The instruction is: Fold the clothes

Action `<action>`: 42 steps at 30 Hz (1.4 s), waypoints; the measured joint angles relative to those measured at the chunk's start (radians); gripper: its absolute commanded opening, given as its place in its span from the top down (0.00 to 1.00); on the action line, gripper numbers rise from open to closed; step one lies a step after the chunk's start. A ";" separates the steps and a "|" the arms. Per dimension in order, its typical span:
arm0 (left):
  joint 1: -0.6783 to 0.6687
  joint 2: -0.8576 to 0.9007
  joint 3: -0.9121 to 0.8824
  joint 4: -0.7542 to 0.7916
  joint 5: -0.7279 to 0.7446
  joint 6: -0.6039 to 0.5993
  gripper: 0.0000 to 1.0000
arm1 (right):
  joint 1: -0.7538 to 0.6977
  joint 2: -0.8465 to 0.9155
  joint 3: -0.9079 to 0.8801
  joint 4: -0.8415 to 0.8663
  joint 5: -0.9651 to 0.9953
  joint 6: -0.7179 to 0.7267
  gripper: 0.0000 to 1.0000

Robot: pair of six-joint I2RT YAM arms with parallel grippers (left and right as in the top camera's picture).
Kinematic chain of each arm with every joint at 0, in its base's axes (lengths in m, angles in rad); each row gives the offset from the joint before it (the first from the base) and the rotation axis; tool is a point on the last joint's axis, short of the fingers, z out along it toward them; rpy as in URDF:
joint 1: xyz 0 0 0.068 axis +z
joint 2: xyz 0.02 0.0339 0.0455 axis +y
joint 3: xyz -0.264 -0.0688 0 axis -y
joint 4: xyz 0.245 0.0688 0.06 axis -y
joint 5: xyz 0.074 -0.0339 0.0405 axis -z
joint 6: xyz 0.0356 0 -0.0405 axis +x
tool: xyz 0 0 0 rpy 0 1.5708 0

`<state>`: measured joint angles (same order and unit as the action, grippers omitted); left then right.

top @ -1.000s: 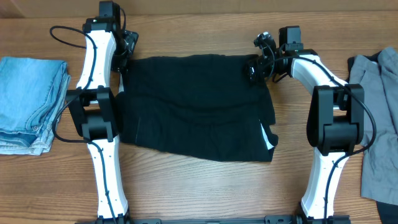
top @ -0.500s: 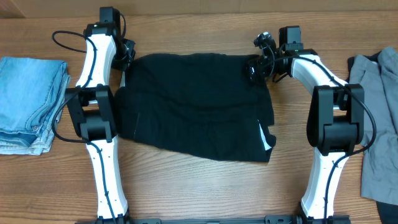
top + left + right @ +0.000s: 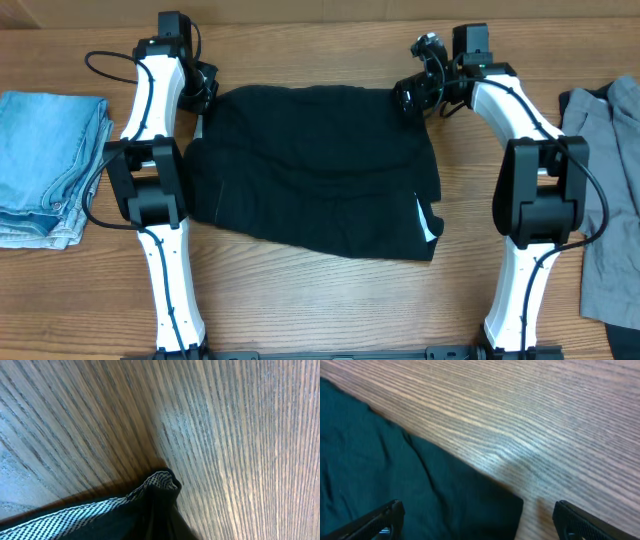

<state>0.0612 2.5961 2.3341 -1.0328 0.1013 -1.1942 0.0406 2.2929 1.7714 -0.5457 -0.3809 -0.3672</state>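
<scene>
Shirt: black shirt [image 3: 315, 170] lies spread flat mid-table [image 3: 330, 300], between the two arms; white label [image 3: 432, 222] shows at its near right corner.
Other clothes: folded denim [image 3: 50, 165] at the far left; grey garment [image 3: 605, 180] at the far right. Both lie well apart from the shirt.
Left gripper: left gripper [image 3: 205, 85] sits at the shirt's far left corner. Its fingers are closed. The hem [image 3: 160, 480] curls up toward its wrist camera, which suggests a pinch.
Right gripper: right gripper [image 3: 408, 95] is above the far right corner, jaws spread wide, holding nothing.
Step, judged: taking both far corners to fold the shirt toward the near edge.
Risk 1: lifting with one corner ungripped would drag the shirt askew.
Risk 2: a shallow hem pinch could slip out mid-fold.
Risk 3: the right jaws closing past the corner would catch bare wood.
Risk 4: uneven arm travel would wrinkle the fold.
</scene>
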 measured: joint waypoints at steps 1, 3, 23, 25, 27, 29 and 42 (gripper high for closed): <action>0.000 0.000 0.000 0.000 0.000 0.001 0.90 | 0.000 0.013 0.000 0.008 -0.007 -0.001 0.12; 0.000 0.000 0.000 0.000 0.000 0.009 0.91 | 0.000 0.041 0.000 0.011 -0.015 -0.001 0.12; -0.002 0.008 0.227 -0.183 0.061 0.339 0.96 | -0.001 0.042 0.047 -0.070 -0.103 0.000 0.96; -0.002 0.008 0.242 -0.233 0.068 0.412 0.96 | -0.001 -0.027 0.048 -0.130 -0.123 -0.024 0.96; -0.002 0.008 0.243 -0.260 0.084 0.474 0.96 | -0.001 -0.064 0.054 -0.176 -0.138 -0.038 0.96; -0.002 0.008 0.243 -0.281 0.105 0.533 0.96 | -0.001 -0.088 0.058 -0.237 -0.156 -0.066 0.96; -0.002 -0.170 0.245 -0.456 0.069 0.728 0.96 | -0.001 -0.232 0.060 -0.498 -0.197 -0.132 0.96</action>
<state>0.0589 2.4264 2.5790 -1.4887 0.1699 -0.4664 0.0399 2.0613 1.8309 -1.0435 -0.5777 -0.4992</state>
